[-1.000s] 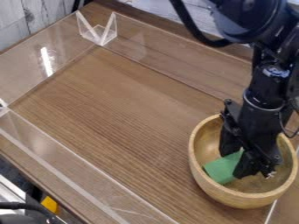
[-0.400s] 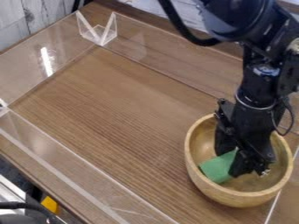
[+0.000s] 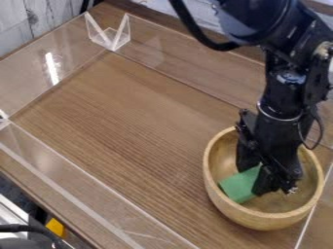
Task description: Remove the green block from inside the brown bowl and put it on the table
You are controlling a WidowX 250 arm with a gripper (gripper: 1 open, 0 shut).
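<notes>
The brown bowl [image 3: 223,191] sits at the lower right of the table [image 3: 130,117]. Inside it lies the green block [image 3: 240,185], tilted against the bowl's floor, its right end hidden behind the fingers. My black gripper [image 3: 270,181] reaches straight down into the bowl and is shut on the green block's right end. The arm rises from the bowl to the top right of the camera view.
Clear acrylic walls [image 3: 72,190] run along the table's near and left edges, with a clear corner bracket [image 3: 107,31] at the back. Open wood surface stretches left of the bowl.
The bowl and the gripper inside it have shifted slightly left in the picture. The green block stays between the fingers, and the arm leans a little more upright.
</notes>
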